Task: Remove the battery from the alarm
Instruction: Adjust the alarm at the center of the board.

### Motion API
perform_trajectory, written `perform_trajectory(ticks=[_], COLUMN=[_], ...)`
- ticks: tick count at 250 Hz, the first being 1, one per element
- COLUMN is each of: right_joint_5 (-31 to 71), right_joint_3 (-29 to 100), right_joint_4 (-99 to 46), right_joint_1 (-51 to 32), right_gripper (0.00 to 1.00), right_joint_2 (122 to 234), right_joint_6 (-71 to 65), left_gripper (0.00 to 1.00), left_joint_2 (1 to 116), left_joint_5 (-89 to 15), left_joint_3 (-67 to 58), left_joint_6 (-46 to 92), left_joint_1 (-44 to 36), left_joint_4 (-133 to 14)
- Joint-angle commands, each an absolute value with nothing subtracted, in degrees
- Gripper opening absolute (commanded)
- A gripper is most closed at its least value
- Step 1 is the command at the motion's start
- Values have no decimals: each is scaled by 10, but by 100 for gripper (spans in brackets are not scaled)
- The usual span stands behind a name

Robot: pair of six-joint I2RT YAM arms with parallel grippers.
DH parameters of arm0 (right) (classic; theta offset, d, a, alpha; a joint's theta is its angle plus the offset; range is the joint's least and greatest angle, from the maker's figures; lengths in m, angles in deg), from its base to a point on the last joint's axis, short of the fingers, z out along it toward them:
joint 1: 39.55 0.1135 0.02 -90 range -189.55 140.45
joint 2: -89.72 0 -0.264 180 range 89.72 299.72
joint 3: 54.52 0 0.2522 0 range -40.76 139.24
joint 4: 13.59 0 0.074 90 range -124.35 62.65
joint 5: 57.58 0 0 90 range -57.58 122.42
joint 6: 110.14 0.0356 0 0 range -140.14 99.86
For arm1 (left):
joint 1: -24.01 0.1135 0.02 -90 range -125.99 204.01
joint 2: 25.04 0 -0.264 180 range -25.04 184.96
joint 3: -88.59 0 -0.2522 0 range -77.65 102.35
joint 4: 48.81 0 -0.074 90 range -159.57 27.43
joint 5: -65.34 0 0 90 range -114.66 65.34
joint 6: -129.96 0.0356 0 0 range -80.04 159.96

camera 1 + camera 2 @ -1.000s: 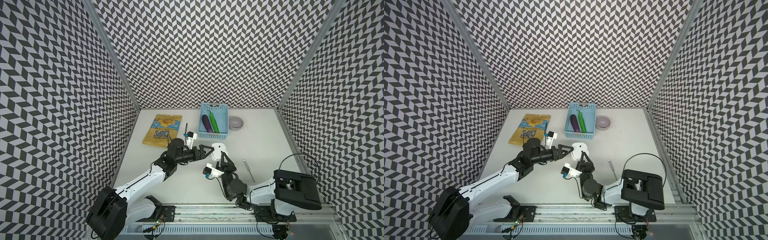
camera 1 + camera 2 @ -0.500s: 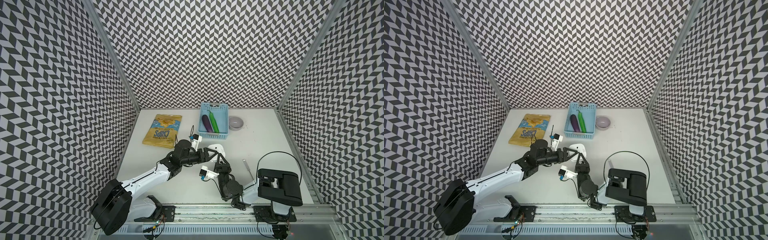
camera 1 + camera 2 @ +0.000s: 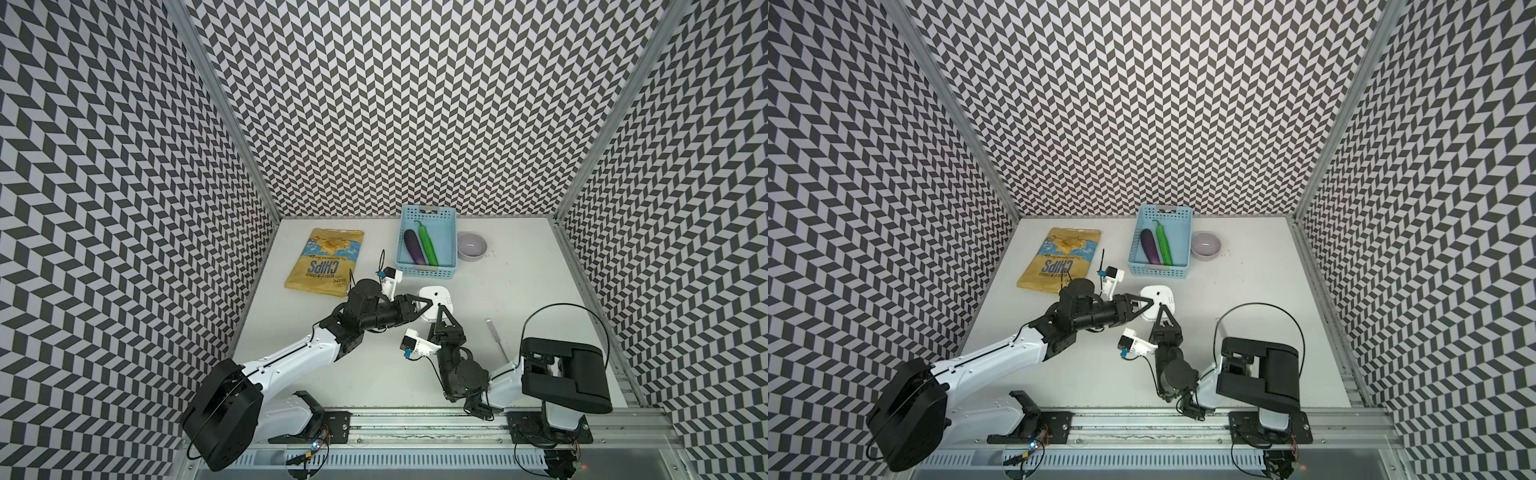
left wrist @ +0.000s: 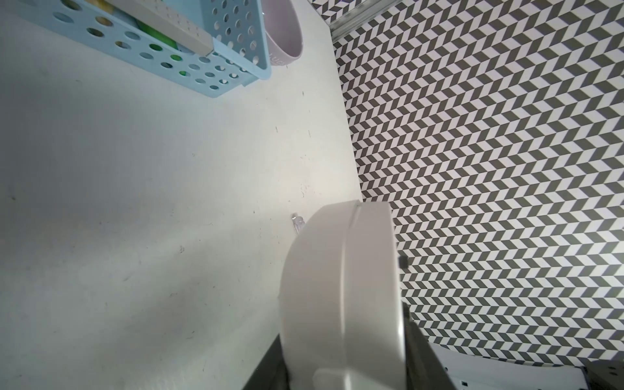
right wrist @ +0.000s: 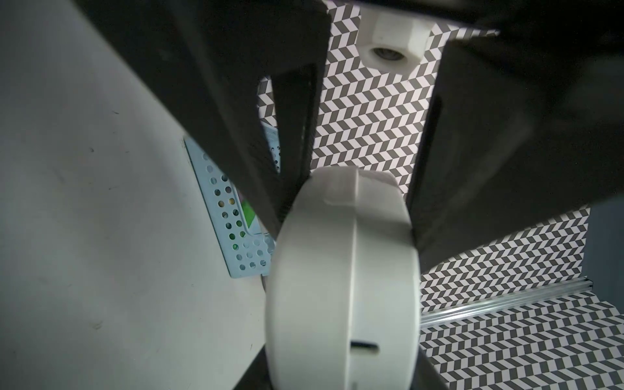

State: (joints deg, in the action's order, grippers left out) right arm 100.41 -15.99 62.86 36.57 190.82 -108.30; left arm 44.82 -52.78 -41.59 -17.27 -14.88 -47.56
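I've the left gripper clamped on the clock; right gripper straddles it (gripping? I can't tell).

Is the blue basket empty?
No, the basket holds an eggplant and a long green vegetable side by side.

A white table is seen in both top views. On it, a yellow chips bag is laid flat at the far left, a blue basket is set mid-back, a lilac bowl is placed just beside it, and a screwdriver is left nearer the front right
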Motion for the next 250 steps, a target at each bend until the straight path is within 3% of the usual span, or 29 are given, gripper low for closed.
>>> perform_trajectory(ticks=[1, 27, 55, 101, 143, 171, 198, 250], right_joint_5=[997, 974, 881, 779, 599, 396, 222, 99], right_joint_3=[-165, -150, -102, -101, -85, -86, -141, -252], right_joint_4=[663, 429, 116, -33, -155, -161, -44, 219], right_joint_1=[369, 369, 356, 346, 312, 218, 111, 20], right_gripper=[55, 59, 61, 87, 94, 92, 84, 67], right_joint_2=[1866, 1805, 1728, 1660, 1620, 1567, 1505, 1504], right_joint_6=[-988, -848, -583, -472, -359, -239, -62, 255], left_gripper=[29, 17, 9, 2, 0, 0, 0, 0], left_joint_2=[429, 429, 432, 434, 433, 431, 443, 500], left_joint_5=[-539, -536, -525, -473, -490, -501, -535, -569], left_joint_3=[-406, -406, -408, -427, -479, -501, -542, -598], left_joint_6=[-155, -153, -148, -128, -124, -107, -133, -196], left_joint_1=[-153, -153, -152, -123, -53, -39, -39, -62], left_joint_4=[-412, -407, -407, -433, -395, -392, -330, -178])
